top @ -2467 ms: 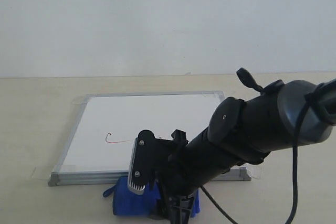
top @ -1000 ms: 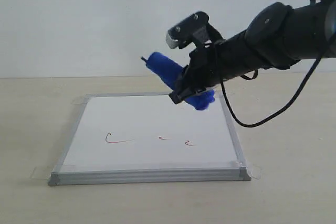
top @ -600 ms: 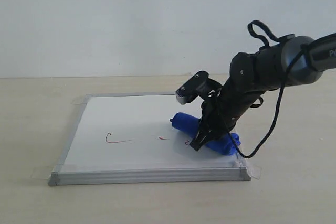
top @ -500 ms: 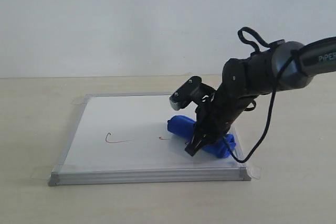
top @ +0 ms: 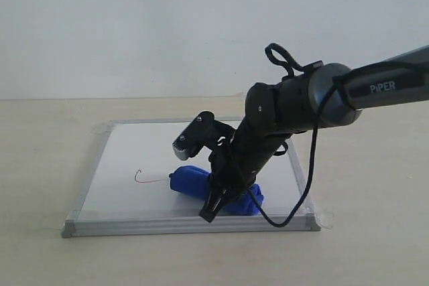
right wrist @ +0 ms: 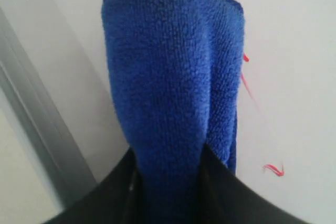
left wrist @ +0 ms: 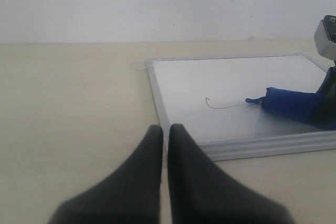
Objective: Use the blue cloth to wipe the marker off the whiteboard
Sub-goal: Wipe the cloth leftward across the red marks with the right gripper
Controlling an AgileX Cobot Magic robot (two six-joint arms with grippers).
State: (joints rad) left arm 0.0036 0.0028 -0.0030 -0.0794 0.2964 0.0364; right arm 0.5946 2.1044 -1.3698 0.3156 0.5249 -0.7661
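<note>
1. Whiteboard point(top: 134, 145): it lies flat on the table point(top: 40, 165). It has a silver frame all round and clear tape tabs at the corners.
2. Right gripper point(top: 216, 200): it is angled steeply down over the near half of the board. Its two black fingers point(right wrist: 231, 192) are clamped on the blue cloth point(top: 190, 182), which fills the gap between them.
3. Blue cloth, position: the rolled bundle lies on the white surface, close to the front rail of the frame.
4. Blue cloth relative to the tool: the longer part runs out from between the fingers toward the left of the exterior view, and its free end carries a small loop. A shorter part shows on the opposite side of the fingers. In the right wrist view the cloth point(right wrist: 168, 66) extends straight out beyond the fingertips, with the frame rail running alongside it.
5. Marker point(top: 139, 177): one hook-shaped red line is visible, just left of the cloth's free end in the exterior view. Its tail runs toward the loop, but whether the two touch cannot be told. In the right wrist view, short red strokes point(right wrist: 273, 169) show just beside the cloth's long edge, on the side away from the frame rail.
6. Left gripper point(left wrist: 165, 129): its fingers are pressed together with only a thin slit between them, and they hold nothing. It sits over bare table short of the board's side rail, well apart from the cloth point(left wrist: 289, 103) and the red line point(left wrist: 220, 108).
</note>
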